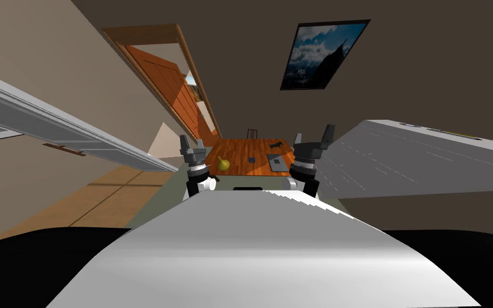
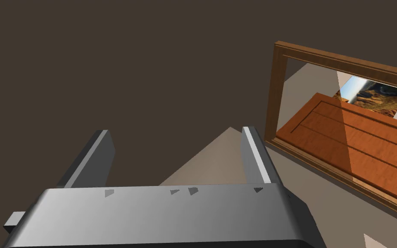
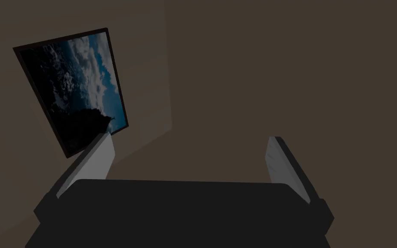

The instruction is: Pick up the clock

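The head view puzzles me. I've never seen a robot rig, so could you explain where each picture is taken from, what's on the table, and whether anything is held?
The head view comes from a camera on the robot's head, looking down and forward. The other two pictures come from a camera on each hand, looking along that hand's two blade-like fingers. In the head view the left gripper and right gripper are raised, both open and holding nothing. Beyond them is a wooden table carrying a yellow-green fruit-like thing, a small dark blue item, a flat grey item and a black item. They are too small to tell which one the task means.
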Motion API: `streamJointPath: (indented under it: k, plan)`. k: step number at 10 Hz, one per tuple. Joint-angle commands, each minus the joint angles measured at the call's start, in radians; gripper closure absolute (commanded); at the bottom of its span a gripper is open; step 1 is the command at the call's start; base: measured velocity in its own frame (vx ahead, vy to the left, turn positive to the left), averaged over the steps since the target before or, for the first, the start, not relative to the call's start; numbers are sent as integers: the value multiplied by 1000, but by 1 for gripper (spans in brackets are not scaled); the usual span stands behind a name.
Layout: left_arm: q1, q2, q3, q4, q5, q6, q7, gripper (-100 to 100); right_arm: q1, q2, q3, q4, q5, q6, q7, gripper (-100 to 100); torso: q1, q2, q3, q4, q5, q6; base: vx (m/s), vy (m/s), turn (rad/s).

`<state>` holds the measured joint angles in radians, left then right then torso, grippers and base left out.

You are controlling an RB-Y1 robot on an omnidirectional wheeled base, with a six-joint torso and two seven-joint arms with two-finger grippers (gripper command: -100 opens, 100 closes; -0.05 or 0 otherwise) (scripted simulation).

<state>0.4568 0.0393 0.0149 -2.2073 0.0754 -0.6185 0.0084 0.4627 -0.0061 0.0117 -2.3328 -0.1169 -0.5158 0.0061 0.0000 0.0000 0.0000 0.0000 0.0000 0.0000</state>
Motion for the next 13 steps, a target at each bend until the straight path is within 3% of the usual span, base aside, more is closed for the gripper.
streamJointPath:
  k: [1, 4, 9, 10, 12, 13]
  plan:
    - [0, 0, 0, 0, 0, 0, 0, 0, -2, -29, 13, 15, 11, -8, -4, -100, 0, 0, 0, 0, 0, 0, -37, -52, 31]
    - [0, 0, 0, 0, 0, 0, 0, 0, -14, -102, 58, 70, 54, -36, -17, -100, -9, 9, 5, 2, -2, 0, -142, -141, 92]
    - [0, 0, 0, 0, 0, 0, 0, 0, -67, -229, 158, 219, 172, -84, -53, -100, -8, 12, 7, 3, -2, 0, -176, -123, 229]
    - [0, 0, 0, 0, 0, 0, 0, 0, -67, -229, 158, 236, 172, -84, -53, -100, -8, 12, 7, 3, -2, 0, -117, -66, 96]
    - [0, 0, 0, 0, 0, 0, 0, 0, -94, -283, 199, 318, 230, -97, -72, -100, -5, 4, 3, 1, -1, 0, -62, -34, 312]
    - [0, 0, 0, 0, 0, 0, 0, 0, -94, -283, 199, 327, 230, -97, -72, -100, -4, 3, 2, 1, -1, -1, -57, -42, 128]
